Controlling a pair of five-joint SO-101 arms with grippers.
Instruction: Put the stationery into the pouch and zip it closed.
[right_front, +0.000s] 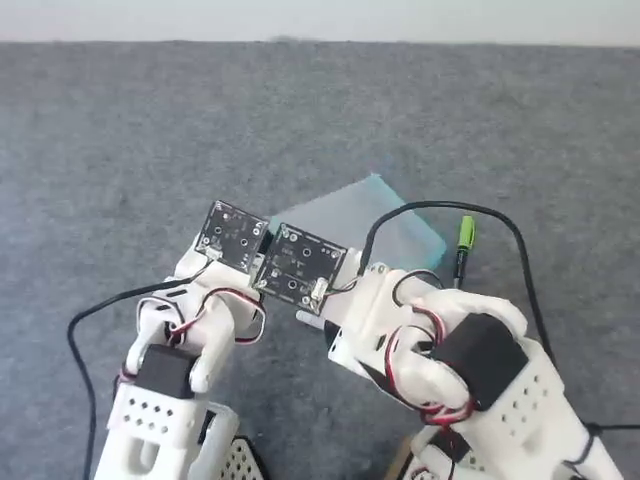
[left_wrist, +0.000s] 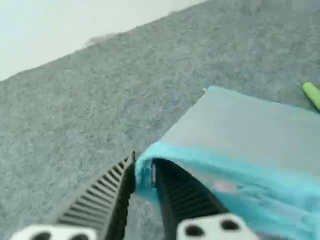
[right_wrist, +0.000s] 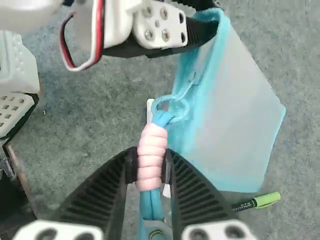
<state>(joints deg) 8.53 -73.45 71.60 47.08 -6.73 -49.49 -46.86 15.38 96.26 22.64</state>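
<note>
A translucent pouch (right_front: 385, 218) with a blue zip edge lies on the grey mat beyond both arms. My left gripper (left_wrist: 142, 171) is shut on the blue corner of the pouch (left_wrist: 240, 132) at the zip's end. My right gripper (right_wrist: 150, 156) is shut on the pink zip pull (right_wrist: 150, 162), which hangs from the slider ring on a blue cord beside the pouch (right_wrist: 235, 115). The left gripper (right_wrist: 192, 31) holds the far end of that zip edge. A green pen (right_front: 464, 240) lies on the mat just outside the pouch's right side, also seen as the pen (right_wrist: 260, 201) and the pen (left_wrist: 312, 95).
The grey mat (right_front: 150, 150) stretches wide on all sides, ending at a pale wall (right_front: 320, 18) at the back. Both arms' white bodies and cables crowd the near side, with their bases (right_front: 160, 430) at the front edge.
</note>
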